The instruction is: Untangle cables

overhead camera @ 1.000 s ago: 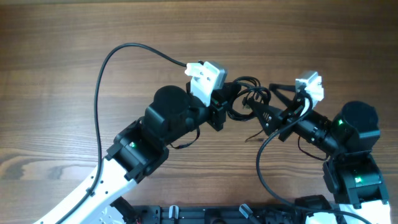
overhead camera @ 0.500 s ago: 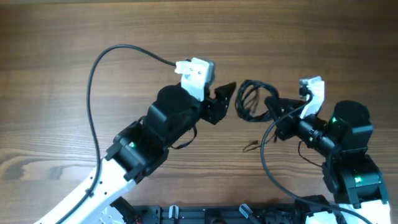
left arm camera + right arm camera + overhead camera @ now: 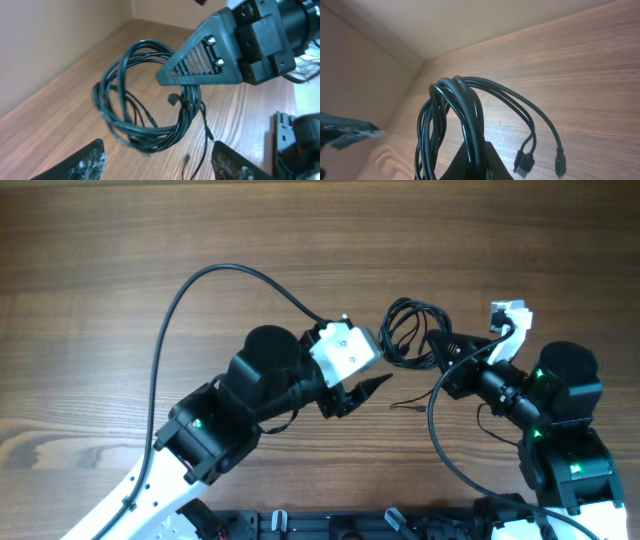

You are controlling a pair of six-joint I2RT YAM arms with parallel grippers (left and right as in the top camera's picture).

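Note:
The cables are a bundle of thin black loops hanging off the tip of my right gripper, which is shut on them. In the right wrist view the loops rise from between the jaws and small plugs dangle to the right. The left wrist view shows the coil with its lower part above the wood, pinched by the right gripper's fingers. My left gripper is open just short of the bundle, its fingertips wide apart with nothing between them. A loose cable end hangs above the table.
The left arm's thick camera wire arcs high over the wooden table. The right arm's wire loops down in front of its base. Both arm bases crowd the near edge.
My left gripper has opened, let go of the bundle and drawn back toward the near side. The right gripper has shut on the cables and holds them.

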